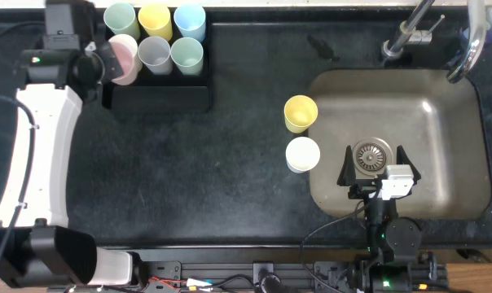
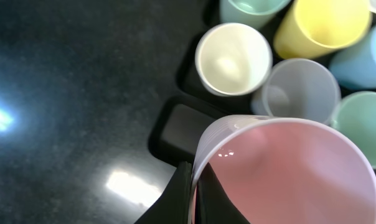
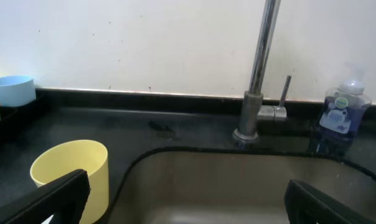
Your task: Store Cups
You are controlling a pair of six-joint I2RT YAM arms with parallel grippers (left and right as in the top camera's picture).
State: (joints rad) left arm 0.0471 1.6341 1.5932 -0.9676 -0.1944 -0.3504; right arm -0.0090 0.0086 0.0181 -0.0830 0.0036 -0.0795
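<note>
My left gripper (image 1: 107, 61) is shut on a pink cup (image 1: 125, 59), one finger inside its rim and one outside, as the left wrist view shows with the pink cup (image 2: 287, 174) close up. It hangs tilted over the left end of the black tray (image 1: 160, 99), above a white cup (image 2: 233, 59). Green (image 1: 120, 16), yellow (image 1: 155, 18), blue (image 1: 189, 20), clear (image 1: 155, 52) and a second green cup (image 1: 186, 55) stand in the tray. A yellow cup (image 1: 300, 114) and a white cup (image 1: 302, 155) stand on the counter beside the sink. My right gripper (image 1: 376, 167) is open over the sink, holding nothing.
The steel sink (image 1: 441, 106) takes up the right side, with a faucet (image 3: 256, 93) and a blue soap bottle (image 3: 340, 115) behind it. Dark counter (image 1: 230, 187) lies open between tray and sink. The yellow cup (image 3: 70, 171) stands well to the left of my right gripper.
</note>
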